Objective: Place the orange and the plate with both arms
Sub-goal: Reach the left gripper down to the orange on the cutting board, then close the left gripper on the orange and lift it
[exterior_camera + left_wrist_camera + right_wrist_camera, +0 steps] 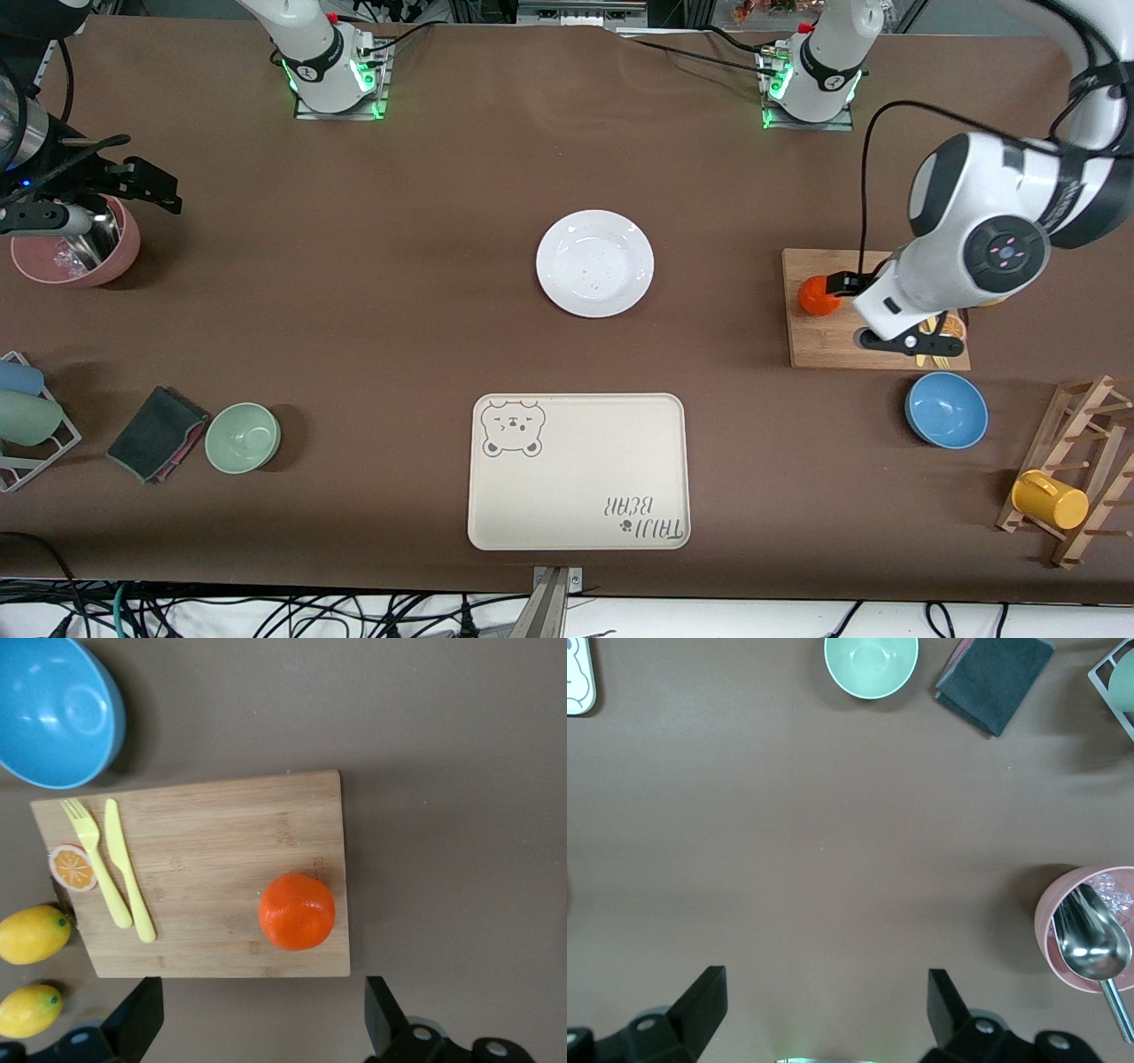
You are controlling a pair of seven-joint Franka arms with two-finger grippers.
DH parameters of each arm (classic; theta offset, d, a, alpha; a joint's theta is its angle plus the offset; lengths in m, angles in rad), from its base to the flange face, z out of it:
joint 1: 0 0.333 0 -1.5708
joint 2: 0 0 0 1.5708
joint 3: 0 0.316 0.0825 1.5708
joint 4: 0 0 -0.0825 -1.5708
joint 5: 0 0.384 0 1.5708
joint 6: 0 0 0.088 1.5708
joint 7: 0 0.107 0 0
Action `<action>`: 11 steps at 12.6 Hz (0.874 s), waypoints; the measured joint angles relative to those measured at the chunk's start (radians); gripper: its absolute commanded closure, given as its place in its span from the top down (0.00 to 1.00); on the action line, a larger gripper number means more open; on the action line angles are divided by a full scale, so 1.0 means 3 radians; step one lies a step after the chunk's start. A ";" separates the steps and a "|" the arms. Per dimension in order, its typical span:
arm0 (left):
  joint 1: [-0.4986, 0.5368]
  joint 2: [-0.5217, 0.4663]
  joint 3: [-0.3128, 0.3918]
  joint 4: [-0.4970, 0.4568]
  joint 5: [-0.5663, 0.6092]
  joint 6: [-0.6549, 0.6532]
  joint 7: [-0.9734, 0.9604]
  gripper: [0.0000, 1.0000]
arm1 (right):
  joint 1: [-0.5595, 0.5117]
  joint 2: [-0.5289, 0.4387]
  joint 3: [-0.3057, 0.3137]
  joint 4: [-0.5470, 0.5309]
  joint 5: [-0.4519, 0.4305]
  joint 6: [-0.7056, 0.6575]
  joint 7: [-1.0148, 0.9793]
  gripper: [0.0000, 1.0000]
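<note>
Orange sits on cutting board, plate's 3 o'clock. My left gripper hovers above, spread wide. Light, firm, rolls: pinch equator. Right gripper waits, wide, near pink bowl.

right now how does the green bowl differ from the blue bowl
The green bowl is pale and looks smaller; the blue bowl is bright and looks wider. The green bowl sits beside a dark folded cloth toward the right arm's end of the table; the blue bowl sits toward the left arm's end, beside the wooden cutting board and nearer the front camera than it. Both stand upright and look empty.
</note>
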 measured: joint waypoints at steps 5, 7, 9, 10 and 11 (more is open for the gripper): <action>-0.0056 0.0089 -0.0026 -0.0637 0.0163 0.0647 -0.0236 1.00 | 0.0000 0.0000 0.0000 0.0000 0.0000 0.0000 0.0000 1.00; -0.0169 0.0089 -0.0058 -0.0824 0.0485 0.0792 -0.0538 1.00 | 0.0000 0.0000 0.0000 0.0000 0.0000 0.0000 0.0000 1.00; -0.0261 0.0090 -0.0064 -0.0981 0.0588 0.0953 -0.0705 1.00 | 0.0000 0.0000 0.0000 0.0000 0.0000 0.0000 0.0000 1.00; -0.0270 0.0091 -0.0063 -0.1066 0.0592 0.1069 -0.0728 1.00 | 0.0000 0.0000 0.0000 0.0000 0.0000 0.0000 0.0000 1.00; -0.0259 0.0092 -0.0057 -0.1157 0.0593 0.1203 -0.0733 1.00 | 0.0000 0.0000 0.0000 0.0000 0.0000 0.0000 0.0000 1.00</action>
